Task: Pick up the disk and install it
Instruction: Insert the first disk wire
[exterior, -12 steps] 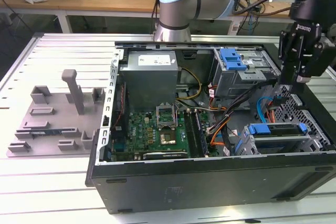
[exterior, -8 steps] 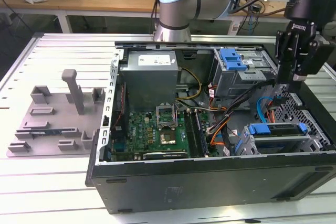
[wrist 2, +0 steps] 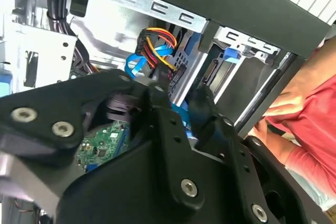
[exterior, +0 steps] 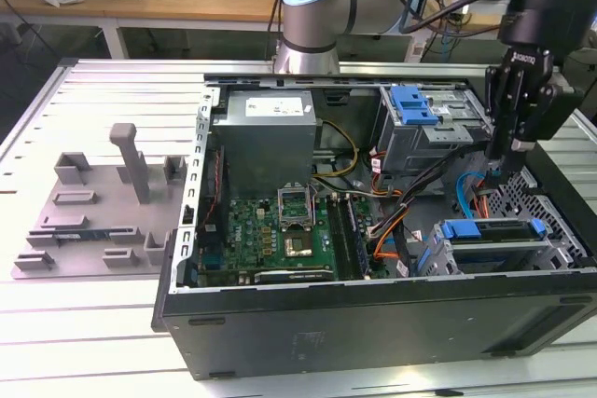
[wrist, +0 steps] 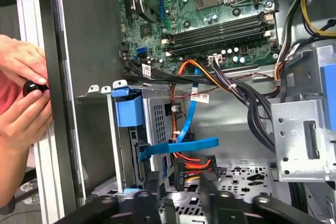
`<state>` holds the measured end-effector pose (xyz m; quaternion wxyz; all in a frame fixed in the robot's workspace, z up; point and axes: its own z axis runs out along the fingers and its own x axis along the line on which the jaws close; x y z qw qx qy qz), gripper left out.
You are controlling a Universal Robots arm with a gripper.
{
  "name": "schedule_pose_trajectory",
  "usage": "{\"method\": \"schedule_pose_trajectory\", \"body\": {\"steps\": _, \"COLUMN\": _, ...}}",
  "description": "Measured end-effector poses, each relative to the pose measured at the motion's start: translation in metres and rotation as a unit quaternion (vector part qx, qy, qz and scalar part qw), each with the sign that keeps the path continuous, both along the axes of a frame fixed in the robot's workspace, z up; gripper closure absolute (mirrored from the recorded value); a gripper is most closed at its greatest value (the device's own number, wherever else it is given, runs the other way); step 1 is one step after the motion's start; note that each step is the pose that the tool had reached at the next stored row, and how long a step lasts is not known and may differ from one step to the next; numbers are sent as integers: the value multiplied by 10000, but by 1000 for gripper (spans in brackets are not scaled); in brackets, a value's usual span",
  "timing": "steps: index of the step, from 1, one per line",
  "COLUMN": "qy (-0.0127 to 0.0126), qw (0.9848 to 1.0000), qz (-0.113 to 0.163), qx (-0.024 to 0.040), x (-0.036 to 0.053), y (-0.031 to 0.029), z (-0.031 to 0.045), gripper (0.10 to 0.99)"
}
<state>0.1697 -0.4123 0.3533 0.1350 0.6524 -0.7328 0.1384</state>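
Note:
The disk (exterior: pixel 492 231) lies in the lower drive cage at the case's front corner, on the exterior view's right, its blue frame edge (wrist: pixel 128 111) showing at the cage mouth. My gripper (exterior: pixel 496 171) hangs just above and behind that cage, among the blue and orange cables. In both wrist views its black fingers (wrist: pixel 152 192) stand apart with nothing between them, so my gripper (wrist: pixel 181 195) is open and holds nothing. The second wrist view shows the gripper (wrist 2: pixel 178 103) over the cable bundle.
The open computer case (exterior: pixel 373 309) holds a motherboard (exterior: pixel 280 230), a grey power-supply box (exterior: pixel 266 137) and an upper cage with a blue clip (exterior: pixel 415 104). A person's hands (wrist: pixel 21 87) grip a black knob beside the case wall. A grey fixture plate (exterior: pixel 93 221) lies on the exterior view's left.

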Motion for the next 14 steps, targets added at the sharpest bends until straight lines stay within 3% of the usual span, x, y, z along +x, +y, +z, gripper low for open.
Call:
{"method": "schedule_pose_trajectory", "body": {"steps": 1, "qy": 0, "qw": 10000, "qz": 0, "qx": -8, "x": -1, "y": 1, "z": -15, "gripper": 737}}
{"method": "schedule_pose_trajectory", "body": {"steps": 14, "qy": -1, "qw": 10000, "qz": 0, "qx": -37, "x": -15, "y": 1, "z": -118, "gripper": 737}}
